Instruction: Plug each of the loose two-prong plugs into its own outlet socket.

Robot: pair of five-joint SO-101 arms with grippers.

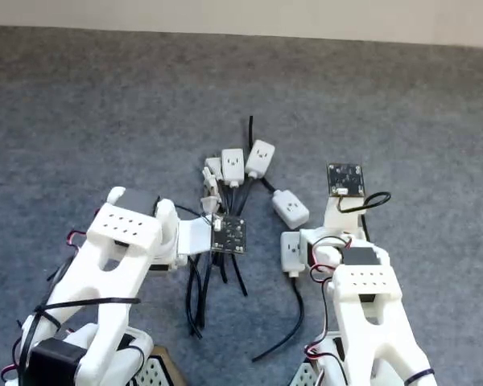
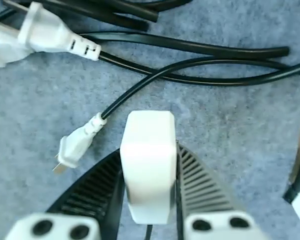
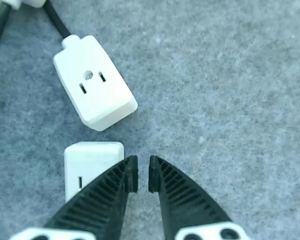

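Here the left pincer (image 2: 150,152) is clamped on a white outlet socket (image 2: 149,130), with a loose two-prong plug (image 2: 72,147) lying near it on the grey worktop (image 2: 230,120). The right pincer (image 3: 141,175), nearly closed and empty, sits just beside a second socket (image 3: 92,160).

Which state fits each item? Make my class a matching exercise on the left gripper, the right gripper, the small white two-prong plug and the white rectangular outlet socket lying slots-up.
Column one:
1. left gripper
2. right gripper
3. small white two-prong plug
4. white rectangular outlet socket, slots up

Column two:
A. holds nothing
B. nothing plugged into it
C. clamped on a white plastic block
D. lies loose on the grey carpet, prongs bare

Pairs: 1-C, 2-A, 3-D, 4-B.
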